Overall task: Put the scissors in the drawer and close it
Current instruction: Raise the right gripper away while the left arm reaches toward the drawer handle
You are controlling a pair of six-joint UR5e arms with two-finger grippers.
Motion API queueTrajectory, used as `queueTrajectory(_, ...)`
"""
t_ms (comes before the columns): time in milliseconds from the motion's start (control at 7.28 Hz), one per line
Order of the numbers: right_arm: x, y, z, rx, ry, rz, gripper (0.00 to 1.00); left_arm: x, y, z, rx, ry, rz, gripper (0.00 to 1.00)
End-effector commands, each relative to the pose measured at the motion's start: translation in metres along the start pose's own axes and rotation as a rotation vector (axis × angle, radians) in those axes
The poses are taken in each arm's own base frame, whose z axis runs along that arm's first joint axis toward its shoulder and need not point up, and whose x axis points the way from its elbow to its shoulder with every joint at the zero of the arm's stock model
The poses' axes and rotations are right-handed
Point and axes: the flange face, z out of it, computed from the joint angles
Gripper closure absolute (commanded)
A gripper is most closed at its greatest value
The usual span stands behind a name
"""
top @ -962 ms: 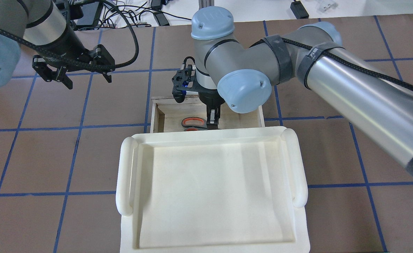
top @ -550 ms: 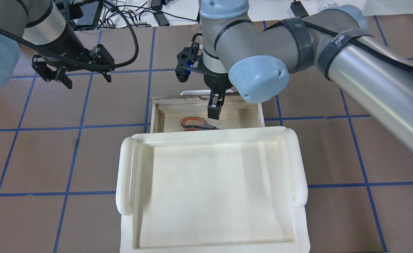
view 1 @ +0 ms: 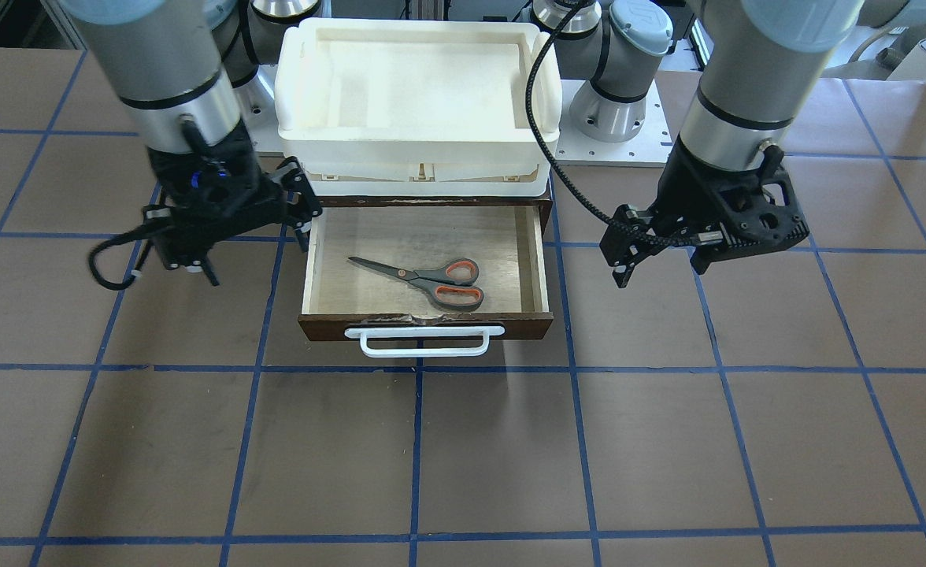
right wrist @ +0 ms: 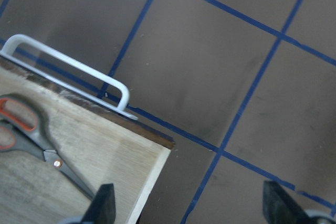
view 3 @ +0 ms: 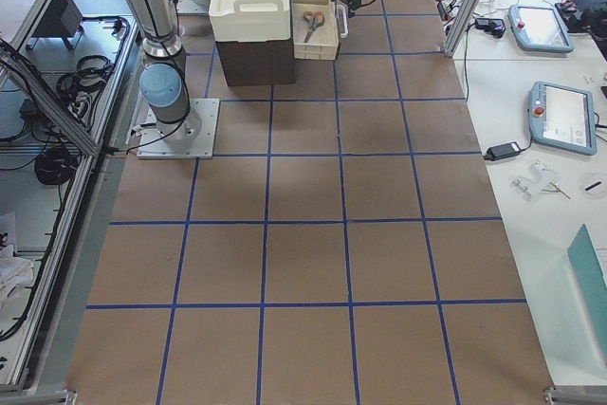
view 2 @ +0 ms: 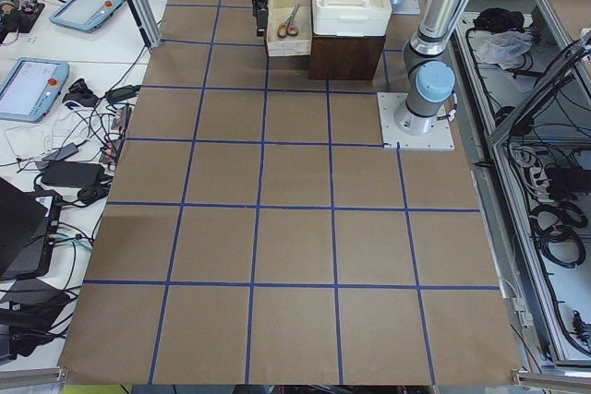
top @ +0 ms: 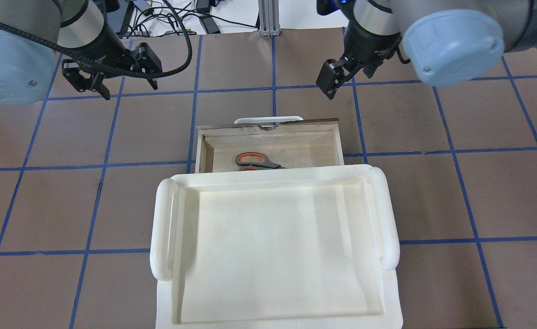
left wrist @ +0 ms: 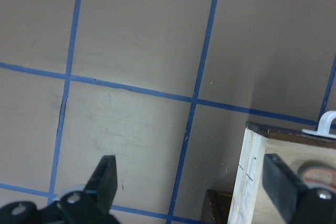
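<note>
The scissors (view 1: 431,282), grey handles lined orange-red, lie flat inside the open drawer (view 1: 538,260), blades pointing to the robot's right. They also show in the overhead view (top: 252,160) and the right wrist view (right wrist: 31,135). The drawer's white bar handle (view 1: 424,342) faces away from the robot. My right gripper (top: 341,77) is open and empty, above the table beyond the drawer's far right corner; its fingers (right wrist: 102,205) stand wide apart. My left gripper (top: 129,89) is open and empty, above the table beyond the drawer's left side; it also shows in the front view (view 1: 660,272).
A white plastic tray (top: 161,228) sits on top of the dark brown cabinet (view 2: 346,57) that holds the drawer. The brown table mat has blue tape grid lines. Cables and devices lie past the far table edge (top: 159,20).
My right gripper has risen out of the drawer and swung away to the far right, leaving the scissors lying in the drawer. My left gripper has shifted slightly farther away.
</note>
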Motion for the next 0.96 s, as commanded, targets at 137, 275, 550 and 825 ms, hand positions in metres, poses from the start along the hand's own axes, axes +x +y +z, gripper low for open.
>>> queueTrajectory(137, 0.055, 0.016, -0.010, -0.023, 0.108, 0.176, 0.00, 0.079, -0.010, 0.041, -0.026, -0.003, 0.059, 0.00)
queueTrajectory(275, 0.053, 0.019, -0.015, -0.018, 0.109, 0.221, 0.00, 0.101, -0.020, 0.054, -0.033, -0.004, 0.052, 0.00)
queueTrajectory(550, 0.050, 0.021, -0.016, -0.010, 0.112, 0.308, 0.00, 0.157, -0.028, 0.072, -0.035, 0.003, -0.041, 0.00)
queueTrajectory(825, 0.049, 0.022, -0.019, -0.005, 0.108, 0.343, 0.00, 0.206, -0.024, 0.124, -0.006, 0.045, -0.071, 0.00)
